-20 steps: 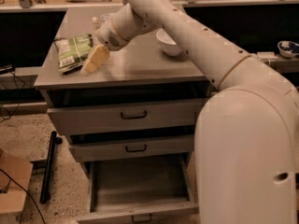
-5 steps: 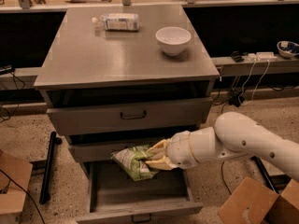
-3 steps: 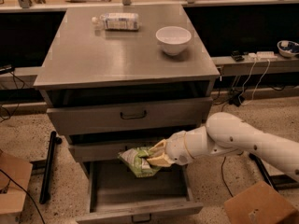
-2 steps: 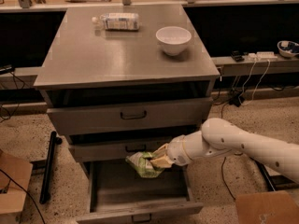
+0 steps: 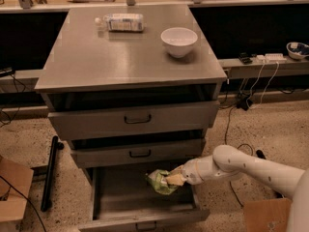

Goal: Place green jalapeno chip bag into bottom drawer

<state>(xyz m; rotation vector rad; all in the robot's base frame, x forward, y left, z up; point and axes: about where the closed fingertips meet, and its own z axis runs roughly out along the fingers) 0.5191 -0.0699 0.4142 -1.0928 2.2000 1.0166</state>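
Cabinet: one grey metal cabinet (image 5: pixel 96 62) with three drawers. The top drawer (image 5: pixel 135 119) and middle drawer (image 5: pixel 139 152) show only their fronts. The bottom drawer (image 5: pixel 125 199) is pulled out, with its tray floor exposed.

Arm: one white robot arm (image 5: pixel 251 168) reaches in low from the right, beneath the middle drawer's front and over the open tray.

Tabletop items: one white bowl (image 5: pixel 179 41) stands upright at the right rear of the cabinet top. One clear plastic bottle (image 5: pixel 123 22) lies on its side at the rear, well apart from the bowl. Neither belongs to the task.

Task item: one green jalapeno chip bag (image 5: pixel 158 181) sits inside the outline of the bottom drawer, towards its right rear part. Whether it touches the tray floor cannot be told.

Gripper: one gripper (image 5: pixel 175 179) is at the right side of the bag, with its fingers pinched onto the crumpled foil.

Step in hand, as judged: placement into the drawer, at the point of release. The carry appears complete.

Next move, as judged: spread the fingers so the bag drops or settles on the tray. Then draw the arm back to the right, clear of the drawer wall and the middle drawer's front, without dragging the bag out.
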